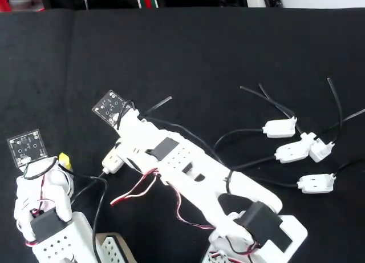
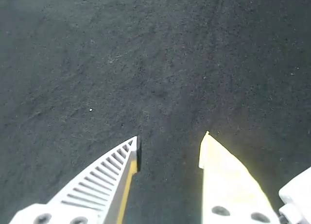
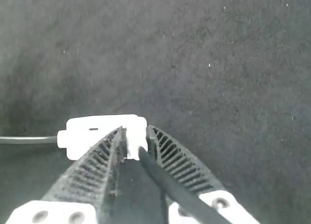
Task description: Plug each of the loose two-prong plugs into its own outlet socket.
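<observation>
Black cloth table (image 1: 228, 52) bears the white right arm (image 1: 194, 172) stretched across it; four white cabled connectors (image 1: 279, 128) lie loose close together; left gripper (image 2: 170, 141) hangs spread over bare cloth; right gripper (image 3: 136, 136) pinches a small white plastic plug (image 3: 97, 131); most plugging seemingly remains.

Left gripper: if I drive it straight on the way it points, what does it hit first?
Probably just the black tablecloth; nothing else lies ahead of the left gripper, jaws open, though depth is unclear.
</observation>
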{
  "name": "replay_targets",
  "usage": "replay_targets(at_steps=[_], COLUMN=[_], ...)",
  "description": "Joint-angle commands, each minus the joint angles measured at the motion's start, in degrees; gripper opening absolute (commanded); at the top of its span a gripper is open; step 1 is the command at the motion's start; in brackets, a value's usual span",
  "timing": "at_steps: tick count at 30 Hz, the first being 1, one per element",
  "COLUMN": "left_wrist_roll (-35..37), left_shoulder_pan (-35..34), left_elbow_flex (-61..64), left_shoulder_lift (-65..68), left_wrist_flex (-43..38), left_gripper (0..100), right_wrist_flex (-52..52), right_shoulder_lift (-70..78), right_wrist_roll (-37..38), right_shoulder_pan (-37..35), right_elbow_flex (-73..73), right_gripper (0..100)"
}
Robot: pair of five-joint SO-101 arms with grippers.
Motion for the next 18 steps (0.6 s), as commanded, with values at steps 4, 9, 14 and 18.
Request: replay_targets(at_steps=[4, 9, 14, 18], left_wrist_roll=[-0.2, -0.2, -0.2, -0.2], left_shoulder_pan=[-0.5, -0.5, -0.5, -0.5], left_elbow_flex=[-0.3, -0.3, -0.3, -0.3], left_shoulder_lift=[-0.1, -0.1, -0.1, -0.1], left_wrist_flex=[-0.9, -0.9, -0.8, -0.8], left_gripper=[21, 21, 21, 21], right_wrist_flex=[1.3, 1.0, 1.0, 0.9], right_shoulder_lift=[-1.9, -1.8, -1.5, 2.0], right_wrist_roll=[0.0, -2.6, -2.6, -2.6], right_shoulder_pan=[-2.5, -4.3, -4.2, -4.3], right_elbow_flex=[-0.5, 0.3, 1.4, 1.5], right_gripper=[1.1, 1.1, 1.1, 1.1])
